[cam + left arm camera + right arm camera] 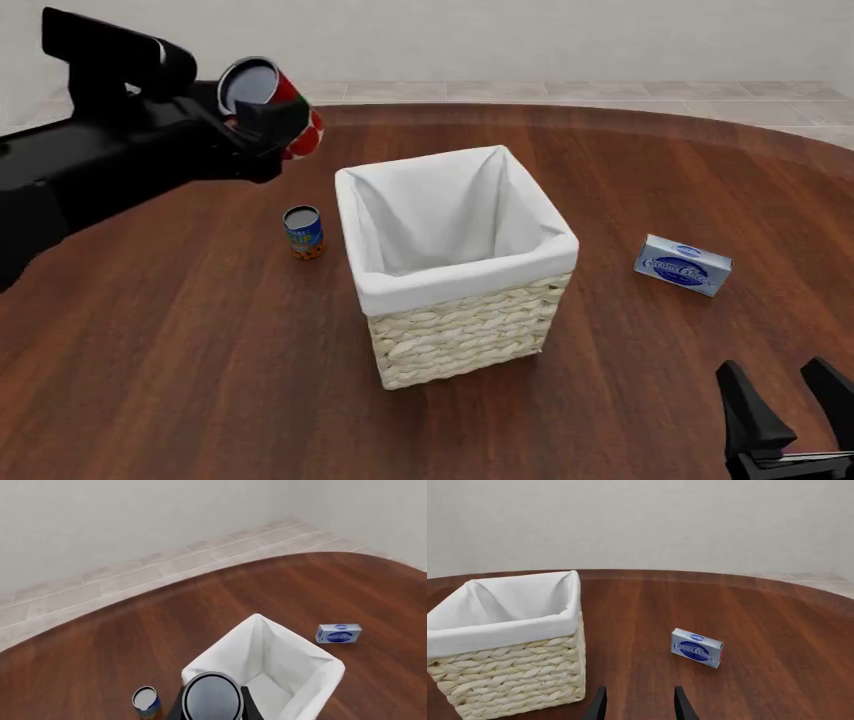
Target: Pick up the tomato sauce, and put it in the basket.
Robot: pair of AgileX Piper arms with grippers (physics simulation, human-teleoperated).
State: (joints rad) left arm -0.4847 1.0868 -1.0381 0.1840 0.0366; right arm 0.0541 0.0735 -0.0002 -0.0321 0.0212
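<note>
My left gripper (pixel 274 115) is shut on the tomato sauce (pixel 274 100), a small can with a red label and silver-grey top, held tilted in the air to the left of and above the basket (pixel 461 315). In the left wrist view the can's grey top (pixel 212 697) fills the near edge, with the basket's white lining (pixel 303 672) just beyond it. The basket is tall, pale wicker with white cloth folded over its rim, and also shows in the right wrist view (pixel 514 670). My right gripper (pixel 785 412) rests open near the front right of the table, holding nothing.
A small blue-and-orange labelled can (pixel 304 232) stands on the table just left of the basket. A blue and white box (pixel 683 264) lies to the basket's right, also seen in the right wrist view (pixel 697 648). The round wooden table's far edge (pixel 561 108) curves behind.
</note>
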